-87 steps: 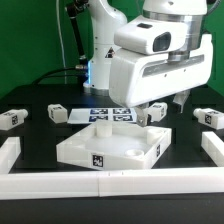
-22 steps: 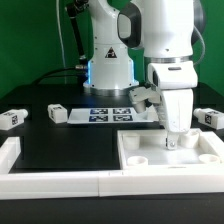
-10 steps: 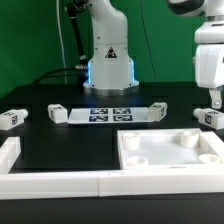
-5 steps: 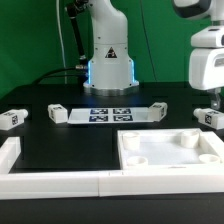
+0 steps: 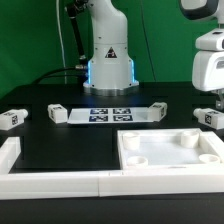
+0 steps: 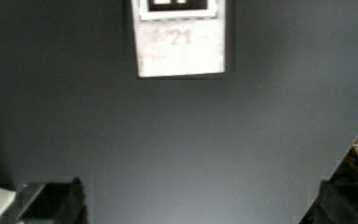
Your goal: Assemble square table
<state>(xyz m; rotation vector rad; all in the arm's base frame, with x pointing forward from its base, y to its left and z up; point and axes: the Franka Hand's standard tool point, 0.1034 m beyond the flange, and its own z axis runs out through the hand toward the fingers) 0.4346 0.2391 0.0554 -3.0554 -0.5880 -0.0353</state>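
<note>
**A:** The pincer (image 6: 202, 205), how is it standing?

**B:** It is hanging wide open above the black tabletop (image 5: 60, 145). In the wrist view its two dark fingers (image 6: 51, 203) are showing well apart, and nothing is lying between them. It is gripping nothing.

**A:** And where is the square table slab (image 5: 168, 160) lying?

**B:** It is lying flat on the tabletop at the exterior view's right, near the front, with its raised rim and round corner sockets facing up. Its front edge is sitting just beside the front border rail (image 5: 60, 183).

**A:** Where are the legs lying?

**B:** Four white legs are lying loose on the tabletop behind the slab. The leftmost leg (image 5: 12, 118) is lying at the exterior view's left edge. The second leg (image 5: 57, 113) and the third leg (image 5: 157, 110) are lying near the two ends of the marker board (image 5: 110, 114). The rightmost leg (image 5: 207, 117) is lying at the right edge, under the white arm (image 5: 205, 65).

**A:** What is the wrist camera showing?

**B:** A tagged leg (image 6: 178, 40) is lying flat on the dark surface, well apart from the fingers. I cannot tell which of the four it is.
</note>
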